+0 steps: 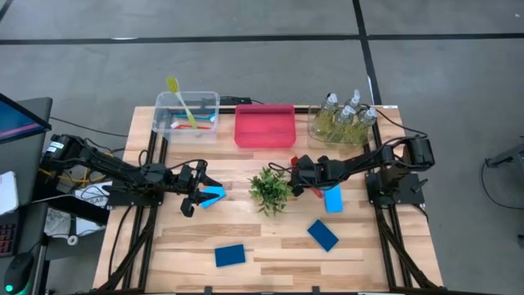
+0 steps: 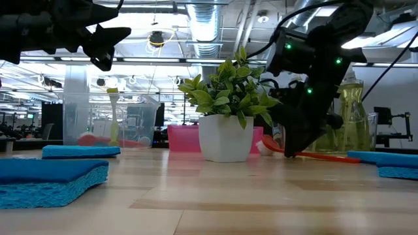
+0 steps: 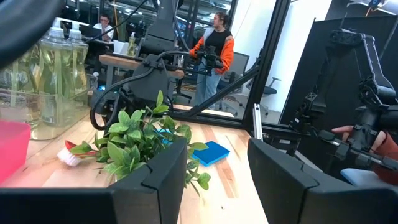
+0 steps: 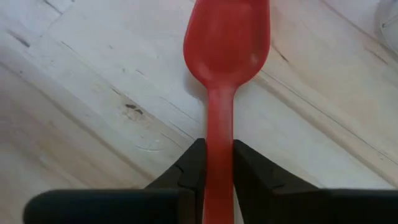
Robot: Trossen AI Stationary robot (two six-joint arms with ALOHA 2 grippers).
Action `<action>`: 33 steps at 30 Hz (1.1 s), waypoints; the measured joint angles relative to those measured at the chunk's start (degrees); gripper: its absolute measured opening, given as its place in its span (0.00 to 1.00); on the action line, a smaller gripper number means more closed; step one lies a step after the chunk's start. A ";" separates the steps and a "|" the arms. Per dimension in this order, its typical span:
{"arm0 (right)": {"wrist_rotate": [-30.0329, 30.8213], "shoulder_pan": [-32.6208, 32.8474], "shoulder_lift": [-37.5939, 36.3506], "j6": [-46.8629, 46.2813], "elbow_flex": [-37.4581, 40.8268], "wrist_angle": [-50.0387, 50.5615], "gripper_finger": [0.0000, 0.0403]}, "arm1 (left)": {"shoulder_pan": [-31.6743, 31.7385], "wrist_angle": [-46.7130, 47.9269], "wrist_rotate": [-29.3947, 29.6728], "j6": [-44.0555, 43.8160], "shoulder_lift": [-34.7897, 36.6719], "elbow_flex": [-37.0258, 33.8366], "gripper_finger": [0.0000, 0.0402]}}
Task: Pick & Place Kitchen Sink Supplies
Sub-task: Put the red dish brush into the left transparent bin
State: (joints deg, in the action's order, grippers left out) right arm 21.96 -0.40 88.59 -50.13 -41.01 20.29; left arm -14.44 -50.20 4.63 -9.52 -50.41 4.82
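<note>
1. Pale wooden table (image 1: 270, 246) on grey floor; a person stands in the room beyond.
2. Right gripper (image 4: 214, 165) pinches the red brush (image 4: 222, 74) handle, low on the table just right of the plant (image 1: 269, 188).
3. Left gripper (image 1: 199, 197), raised, is open and empty.
4. Far edge: clear bin (image 1: 187, 115), pink bin (image 1: 264, 125), pump bottles (image 1: 344, 115).

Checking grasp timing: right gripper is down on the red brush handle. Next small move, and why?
Probably lift straight up. The right gripper has its fingers pressed against both sides of the red brush handle, and the brush lies flat on the table, so raising it tests the grip.
</note>
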 joint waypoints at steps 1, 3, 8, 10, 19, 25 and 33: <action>-0.01 0.00 -0.52 0.07 0.02 0.00 0.13 | 0.00 0.01 0.00 0.02 0.00 0.00 0.43; -0.36 0.00 -1.59 0.09 0.13 0.21 0.12 | 0.00 0.01 -0.01 0.02 0.00 0.00 0.43; -0.73 0.01 -3.96 0.09 0.22 0.39 0.14 | 0.00 0.02 0.01 0.02 0.00 0.00 0.43; -0.70 0.07 -4.55 0.09 0.22 0.25 0.15 | 0.00 0.03 -0.01 0.02 0.00 0.00 0.43; 1.69 0.00 -8.26 0.72 0.15 0.01 0.13 | 0.00 0.03 0.01 0.02 0.00 0.00 0.43; 5.16 0.00 -13.11 1.16 0.14 -0.02 0.13 | 0.00 -0.04 -0.01 0.03 0.00 0.00 0.43; 10.73 -0.02 -21.43 5.48 0.13 -4.82 0.13 | 0.02 -1.55 0.01 0.56 0.00 0.00 0.43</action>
State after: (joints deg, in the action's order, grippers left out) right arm 32.68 -0.43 67.16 -44.65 -40.88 15.47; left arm -14.41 -51.75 4.64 -8.95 -50.41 4.82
